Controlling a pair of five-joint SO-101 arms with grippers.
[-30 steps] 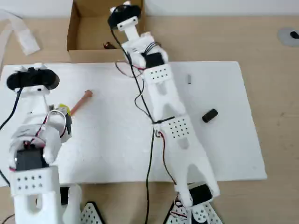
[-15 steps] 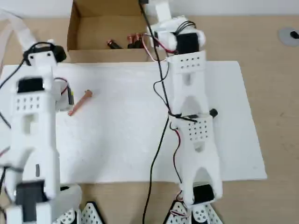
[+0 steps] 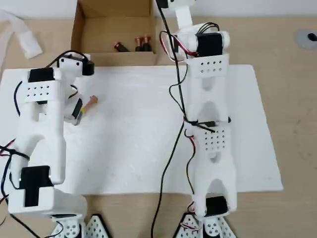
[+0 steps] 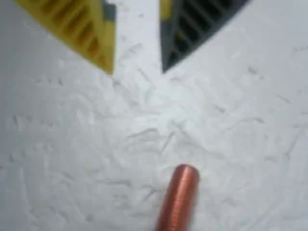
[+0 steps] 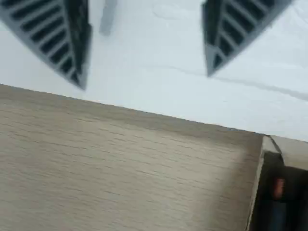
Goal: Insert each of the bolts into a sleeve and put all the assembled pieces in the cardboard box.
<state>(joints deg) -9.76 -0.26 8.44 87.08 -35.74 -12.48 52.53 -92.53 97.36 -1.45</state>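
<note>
A copper bolt (image 3: 89,102) lies on the white foam mat (image 3: 129,144) near its far left part. My left gripper (image 3: 79,112) hangs right beside the bolt's shaft. In the left wrist view its yellow and black fingers stand slightly open (image 4: 137,72) just above the mat, with the bolt's end (image 4: 180,197) a short way off and nothing between them. The cardboard box (image 3: 79,29) at the back holds assembled copper-and-black pieces (image 3: 141,43). My right gripper (image 5: 144,77) is wide open and empty over the mat's far edge, beside the box's corner (image 5: 269,187).
The right arm (image 3: 208,99) stretches up the mat's middle right. A small grey piece (image 5: 108,17) lies on the mat near the right gripper. A white paper scrap (image 3: 27,42) and a grey disc (image 3: 306,37) lie on the wooden table.
The right arm swung from above the box to its right side, uncovering the pieces inside. The left arm stretched forward, and its gripper came down beside the copper bolt.
</note>
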